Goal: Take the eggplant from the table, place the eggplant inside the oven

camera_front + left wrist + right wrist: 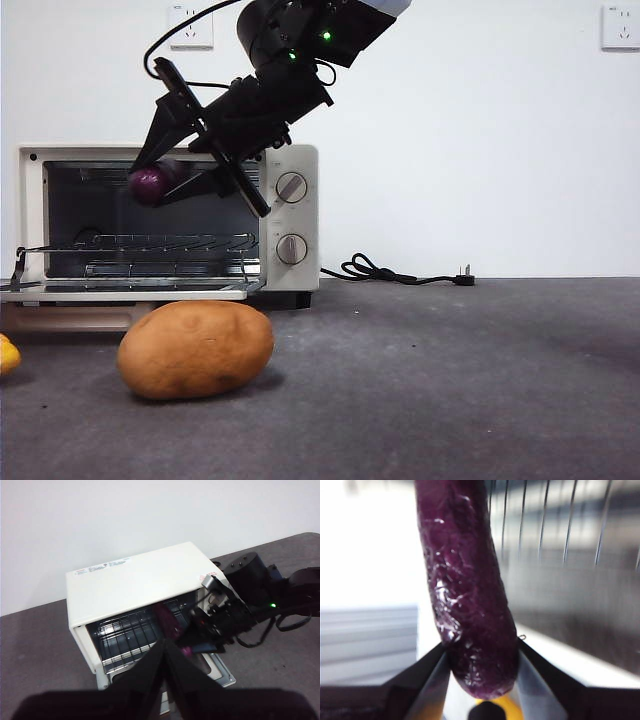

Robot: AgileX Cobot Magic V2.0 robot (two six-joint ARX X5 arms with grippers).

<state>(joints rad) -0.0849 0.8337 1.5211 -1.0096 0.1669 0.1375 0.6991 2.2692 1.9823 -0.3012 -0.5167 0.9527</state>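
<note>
The cream-white oven point(303, 216) stands at the back left of the table point(450, 380) with its door point(120, 293) folded down and the wire rack showing. My right gripper point(162, 180) comes down from above and is shut on the dark-purple eggplant point(147, 185), holding it in the air at the oven's opening, above the rack. The right wrist view shows the eggplant point(465, 580) pinched between both jaws of the right gripper point(481, 666). From high up, my left gripper point(165, 647) looks down on the oven point(140, 580) and the eggplant point(167, 622); its jaws are shut and empty.
A brown-orange potato point(195, 348) lies on the table in front of the open door. A yellow object point(5, 353) shows at the left edge. The oven's black power cord point(400, 273) lies along the back, to the right of the oven.
</note>
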